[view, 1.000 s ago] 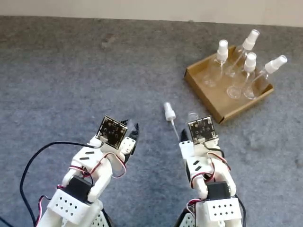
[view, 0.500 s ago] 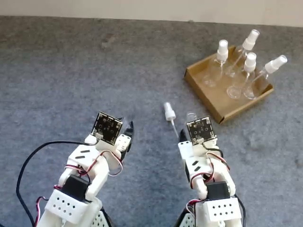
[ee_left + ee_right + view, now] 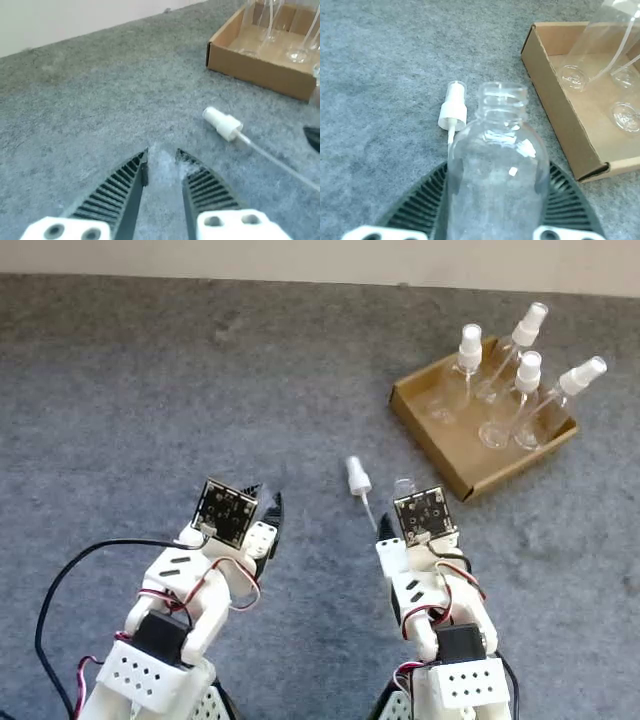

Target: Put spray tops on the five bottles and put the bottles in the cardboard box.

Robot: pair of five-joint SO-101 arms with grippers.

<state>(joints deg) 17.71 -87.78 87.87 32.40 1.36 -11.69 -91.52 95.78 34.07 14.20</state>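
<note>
My right gripper (image 3: 497,175) is shut on a clear open-necked bottle (image 3: 497,150), held with its mouth (image 3: 405,485) pointing toward the cardboard box (image 3: 415,415). A loose white spray top (image 3: 357,477) with a thin tube lies on the carpet just left of that bottle, also seen as the spray top (image 3: 453,106) and the spray top (image 3: 222,123). My left gripper (image 3: 161,159) is nearly shut on a small clear thing. It hovers over the carpet short of the spray top and to its left, at the left gripper (image 3: 270,510). Several capped bottles (image 3: 525,390) stand in the box.
The cardboard box (image 3: 555,100) sits at the far right, its near wall (image 3: 252,67) facing both arms. Grey carpet (image 3: 150,390) covers the table. A pale wall edge (image 3: 300,260) runs along the far side.
My left arm has barely moved, and its fingers are as far apart as before. The right arm, bottle and spray top have not moved.
</note>
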